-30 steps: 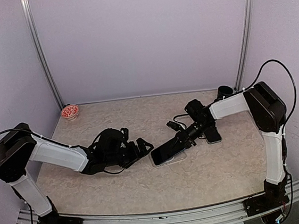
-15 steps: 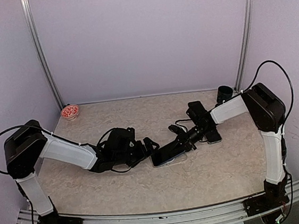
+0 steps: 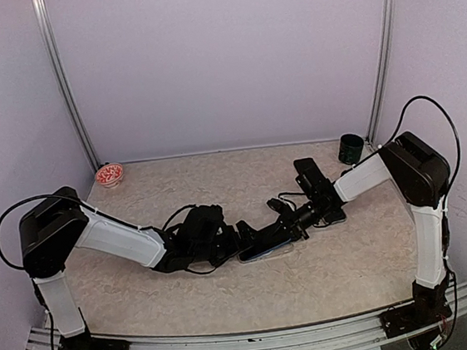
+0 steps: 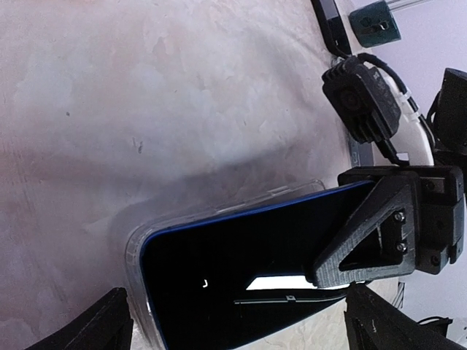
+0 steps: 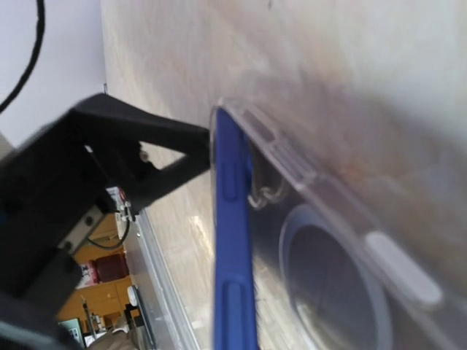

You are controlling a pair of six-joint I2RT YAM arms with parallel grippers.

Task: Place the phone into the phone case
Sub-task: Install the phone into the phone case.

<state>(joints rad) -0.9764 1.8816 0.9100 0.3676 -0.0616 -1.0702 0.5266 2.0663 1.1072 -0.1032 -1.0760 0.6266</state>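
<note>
Across the marbled tabletop [image 3: 176, 189], the phone [image 3: 264, 240] is lying 8-to-2 o'clock, its 8 o'clock end sitting in the clear phone case [image 4: 133, 246]. The right gripper [image 3: 288, 229] is pinching the raised 2 o'clock end, while the left gripper [image 3: 241, 235] is gaping wide at 8 o'clock.

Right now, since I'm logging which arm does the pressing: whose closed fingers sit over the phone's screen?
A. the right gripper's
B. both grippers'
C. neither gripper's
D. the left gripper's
A: the left wrist view shows the right gripper, fingers shut together, over the end of the phone farthest from that camera, while the left gripper stands wide open, one finger at each side of the near end.
</note>
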